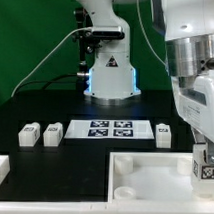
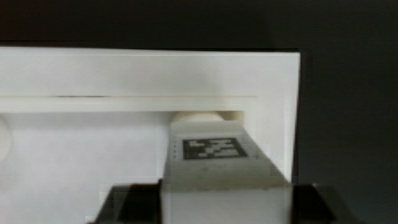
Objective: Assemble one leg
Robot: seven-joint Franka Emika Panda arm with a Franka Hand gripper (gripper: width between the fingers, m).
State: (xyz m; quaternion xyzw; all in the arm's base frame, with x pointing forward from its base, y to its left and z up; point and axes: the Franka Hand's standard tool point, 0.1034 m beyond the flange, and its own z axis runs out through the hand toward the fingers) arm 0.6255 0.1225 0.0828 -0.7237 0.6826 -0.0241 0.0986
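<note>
My gripper (image 1: pixel 204 168) is shut on one leg (image 1: pixel 205 170), a small white block with a black-and-white tag. I hold it upright over the right corner of the large white tray-like part (image 1: pixel 142 179) at the front. In the wrist view the leg (image 2: pixel 214 150) sits between my dark fingers (image 2: pixel 139 203), its far end at the inner wall of the tray-like part (image 2: pixel 143 85). I cannot tell whether it touches. Three more legs lie on the black table: two at the exterior view's left (image 1: pixel 30 134) (image 1: pixel 53 134) and one at the right (image 1: pixel 163 135).
The marker board (image 1: pixel 116 128) lies flat between the loose legs. The robot's base (image 1: pixel 108 75) stands behind it, with cables running to the left. A white ledge (image 1: pixel 1 169) sits at the front left.
</note>
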